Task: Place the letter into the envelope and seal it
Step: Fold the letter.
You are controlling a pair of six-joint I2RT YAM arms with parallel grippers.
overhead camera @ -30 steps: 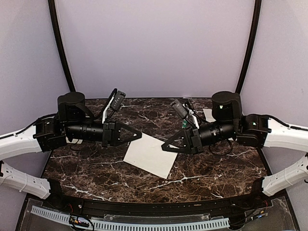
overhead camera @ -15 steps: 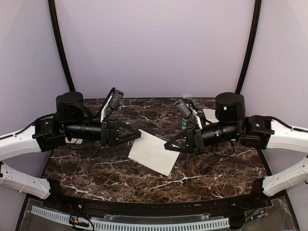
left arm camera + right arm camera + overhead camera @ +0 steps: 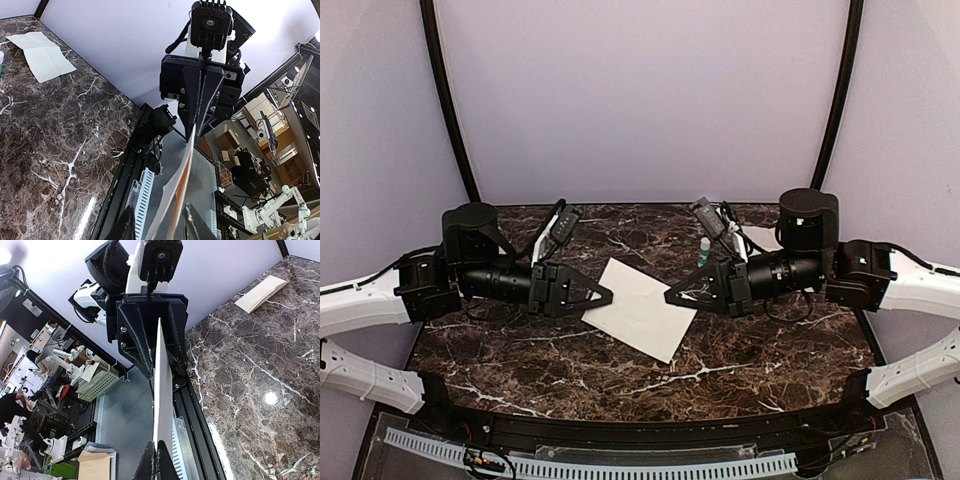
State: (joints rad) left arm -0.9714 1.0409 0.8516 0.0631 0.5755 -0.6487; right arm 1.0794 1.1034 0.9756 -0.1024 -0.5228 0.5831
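Note:
A wide cream sheet (image 3: pixel 642 308), which I take for the letter, hangs in the air between the two arms. My right gripper (image 3: pixel 672 297) is shut on its right edge, and in the right wrist view the sheet (image 3: pixel 162 390) stands edge-on out of the pinched fingertips (image 3: pixel 158 460). My left gripper (image 3: pixel 606 296) is open. Its fingers (image 3: pixel 125 226) stand on either side of the sheet's left edge (image 3: pixel 181 180) without touching it. The envelope (image 3: pixel 262 292), a narrow cream rectangle, lies flat on the marble at the far left back.
Another cream sheet with crossing creases (image 3: pixel 42 55) lies at the back right of the dark marble table (image 3: pixel 770 350), partly behind the right arm (image 3: pixel 760 238). A small white tube with a green part (image 3: pixel 704 252) stands near it. Purple walls surround the table.
The left gripper has opened off the sheet's edge and the right gripper has shut on it. The sheet and the right arm have moved back and a little to the right.

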